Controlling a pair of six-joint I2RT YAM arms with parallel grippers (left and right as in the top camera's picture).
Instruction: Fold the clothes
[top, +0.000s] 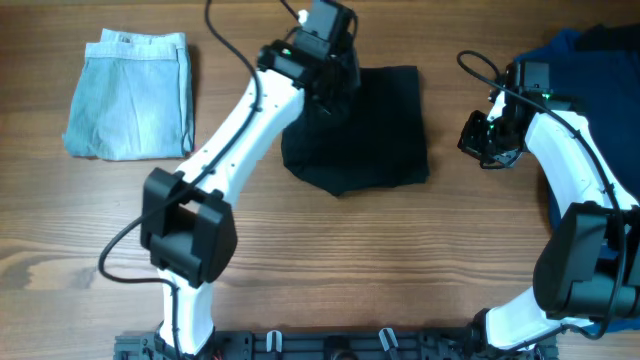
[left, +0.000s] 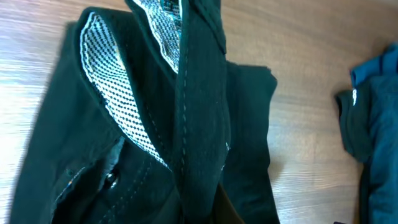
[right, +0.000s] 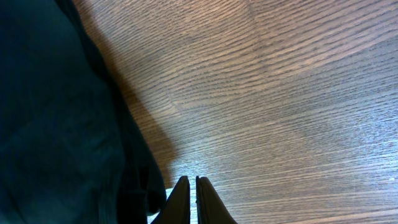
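Observation:
A black garment (top: 380, 130) lies folded at the back middle of the table. My left gripper (top: 328, 95) is at its back left edge, shut on a raised fold. In the left wrist view the black garment (left: 199, 112) shows a black-and-white checked lining, and the held fold runs down to the jaws, which the cloth hides. My right gripper (top: 488, 140) is shut and empty just right of the black garment. In the right wrist view its fingertips (right: 194, 182) are over bare wood beside a dark garment (right: 62, 124).
A folded light blue denim garment (top: 130, 95) lies at the back left. A pile of dark blue clothes (top: 590, 50) sits at the back right edge, also seen in the left wrist view (left: 379, 112). Bare wood (top: 350, 270) fills the front.

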